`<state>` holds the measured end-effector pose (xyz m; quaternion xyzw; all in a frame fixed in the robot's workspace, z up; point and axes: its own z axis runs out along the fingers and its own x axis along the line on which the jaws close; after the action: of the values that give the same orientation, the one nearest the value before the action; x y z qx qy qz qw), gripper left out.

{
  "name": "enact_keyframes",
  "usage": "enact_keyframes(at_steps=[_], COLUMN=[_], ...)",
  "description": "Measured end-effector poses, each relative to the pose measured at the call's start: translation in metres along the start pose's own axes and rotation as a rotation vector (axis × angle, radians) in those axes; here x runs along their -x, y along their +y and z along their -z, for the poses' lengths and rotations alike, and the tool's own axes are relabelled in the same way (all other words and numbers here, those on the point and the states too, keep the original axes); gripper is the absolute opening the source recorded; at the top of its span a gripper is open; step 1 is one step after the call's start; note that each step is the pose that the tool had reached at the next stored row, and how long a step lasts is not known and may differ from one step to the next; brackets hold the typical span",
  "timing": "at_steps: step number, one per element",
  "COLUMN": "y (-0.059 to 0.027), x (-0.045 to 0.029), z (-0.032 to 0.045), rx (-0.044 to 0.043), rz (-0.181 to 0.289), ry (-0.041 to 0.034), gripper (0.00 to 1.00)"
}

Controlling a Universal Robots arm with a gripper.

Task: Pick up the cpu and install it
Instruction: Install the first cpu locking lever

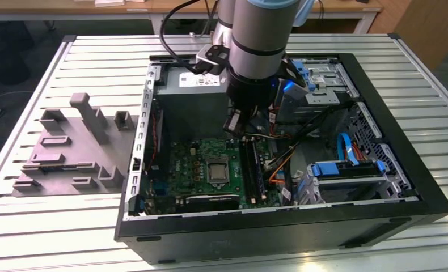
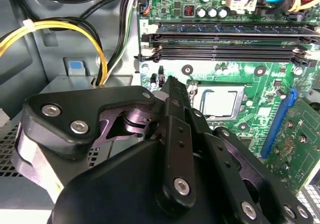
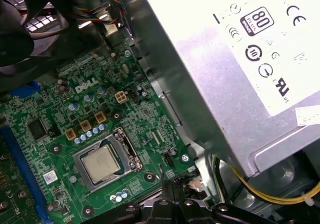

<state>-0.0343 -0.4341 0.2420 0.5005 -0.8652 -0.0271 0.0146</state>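
Gripper (image 2: pixel 172 87) hangs just short of the socket, fingers pressed together on nothing; cpu (image 3: pixel 101 163) lies flat in the socket (image 3: pixel 80 176), ahead of the tips.

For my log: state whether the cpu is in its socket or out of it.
In. The cpu lies flat inside the socket frame on the motherboard in both wrist views, with the gripper beside it, not holding it.
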Motion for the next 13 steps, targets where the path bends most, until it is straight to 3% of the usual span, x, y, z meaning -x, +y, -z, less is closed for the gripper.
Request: enact_keyframes(at_steps=[13], y=[0.0031], x=[-0.0005], z=[-0.0013], rx=[0.0001], rz=[0.044], ry=[0.0027], gripper=[0.11])
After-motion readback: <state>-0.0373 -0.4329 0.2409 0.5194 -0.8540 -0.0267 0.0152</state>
